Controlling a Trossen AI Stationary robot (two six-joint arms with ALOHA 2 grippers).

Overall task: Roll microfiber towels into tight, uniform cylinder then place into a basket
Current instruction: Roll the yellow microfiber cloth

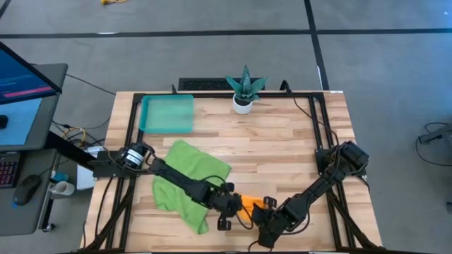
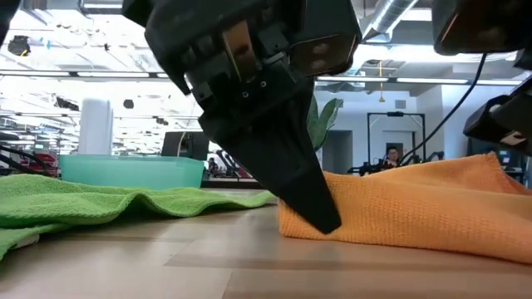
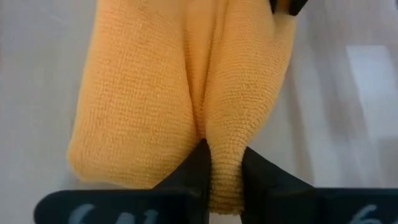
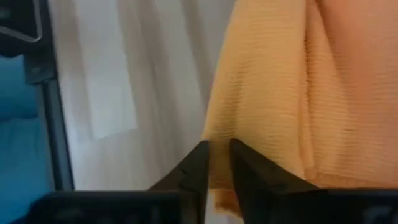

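The orange towel (image 1: 251,204) lies bunched in thick folds on the table near its front edge, between my two grippers. My left gripper (image 3: 222,152) is shut on the towel's left end, and its dark finger (image 2: 309,203) points down at the towel's edge in the low view. My right gripper (image 4: 216,149) is opening at the towel's right end. The lime green towel (image 1: 187,180) lies spread and rumpled on the table left of the orange one. The teal basket (image 1: 167,113) stands at the far left. My left gripper pinches a raised fold of the orange towel (image 3: 225,140) between its two fingers, several layers thick. The fingers slant down from the table's left. The towel rests on the table. My right gripper is opening, with the orange towel's edge (image 4: 219,134) between its two fingers. It comes at the towel from the table's right. One layer or several, I cannot tell. The towel lies on the table beyond the fingers.
A small white pot with a green spiky plant (image 1: 244,92) stands at the far edge, right of the basket. A monitor and desk (image 1: 21,92) stand beyond the table's left side. Bare wood (image 1: 282,152) lies between the towels and the plant.
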